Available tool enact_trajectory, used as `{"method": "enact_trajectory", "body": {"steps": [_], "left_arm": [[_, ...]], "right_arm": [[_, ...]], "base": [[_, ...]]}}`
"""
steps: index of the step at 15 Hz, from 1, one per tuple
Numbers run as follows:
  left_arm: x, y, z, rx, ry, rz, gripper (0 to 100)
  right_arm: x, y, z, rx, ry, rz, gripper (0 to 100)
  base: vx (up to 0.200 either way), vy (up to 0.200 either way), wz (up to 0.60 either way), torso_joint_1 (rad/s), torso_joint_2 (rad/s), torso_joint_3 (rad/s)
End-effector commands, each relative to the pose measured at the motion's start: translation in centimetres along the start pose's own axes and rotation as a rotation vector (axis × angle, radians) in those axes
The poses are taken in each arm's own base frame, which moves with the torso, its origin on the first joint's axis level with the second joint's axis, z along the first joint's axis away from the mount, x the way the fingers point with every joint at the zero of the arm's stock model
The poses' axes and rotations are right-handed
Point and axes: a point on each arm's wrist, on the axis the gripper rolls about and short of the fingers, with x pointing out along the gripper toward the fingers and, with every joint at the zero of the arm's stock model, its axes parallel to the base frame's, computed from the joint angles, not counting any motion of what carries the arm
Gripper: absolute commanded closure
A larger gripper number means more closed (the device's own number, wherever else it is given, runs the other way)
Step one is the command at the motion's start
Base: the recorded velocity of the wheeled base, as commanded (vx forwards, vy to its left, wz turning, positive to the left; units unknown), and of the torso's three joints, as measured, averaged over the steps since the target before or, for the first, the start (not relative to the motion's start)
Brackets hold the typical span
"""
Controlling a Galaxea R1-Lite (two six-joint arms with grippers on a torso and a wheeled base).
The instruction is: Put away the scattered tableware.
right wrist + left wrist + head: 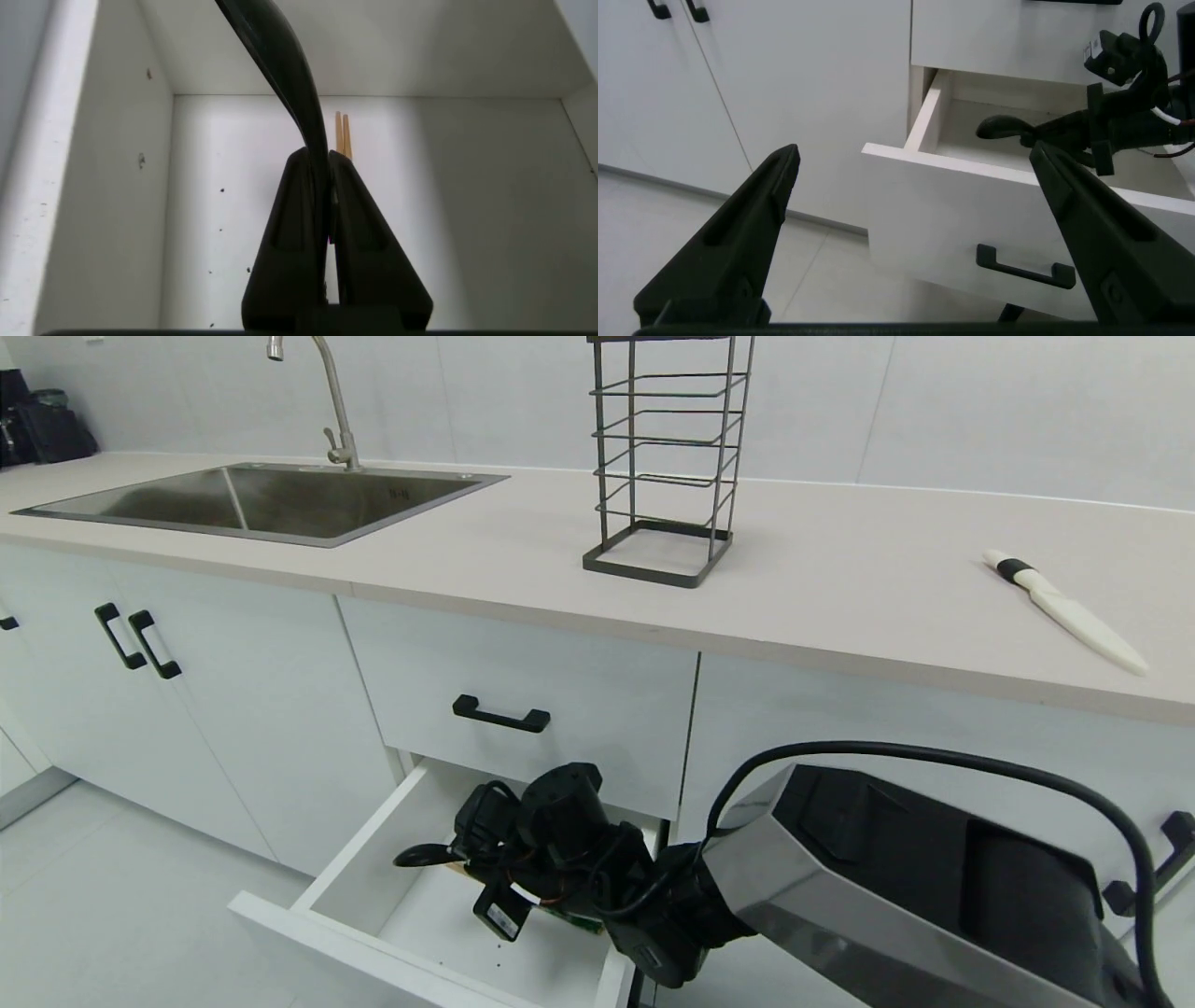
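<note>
Two tools: right tool [329,175] pinches black spoon [277,58] over open drawer [103,187], off walls; left tool [915,157] agape, empty

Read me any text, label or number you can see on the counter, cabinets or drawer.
No text here is readable.
Sink: a small dark mark on its inner back wall, too small to read.
Knife, wire rack, open drawer, and the black spoon in the right gripper: no print visible.
</note>
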Motion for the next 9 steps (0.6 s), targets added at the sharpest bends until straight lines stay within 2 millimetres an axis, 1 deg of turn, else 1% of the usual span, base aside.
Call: {"method": "enact_trajectory", "body": {"steps": [1, 9], "left_arm": [[0.0, 0.0, 0.0, 0.0, 0.001, 0.0, 0], [0.0, 0.0, 0.0, 0.0, 0.001, 0.0, 0]], "right_arm": [[0.5, 0.1, -0.5, 0.004, 0.008, 0.004, 100], [1.5, 0.2, -2.4, 0.031, 0.047, 0.008, 100]], "base": [[0.0, 0.0, 0.0, 0.0, 0.0, 0.0], [0.0, 0.0, 0.0, 0.0, 0.0, 0.0]]}}
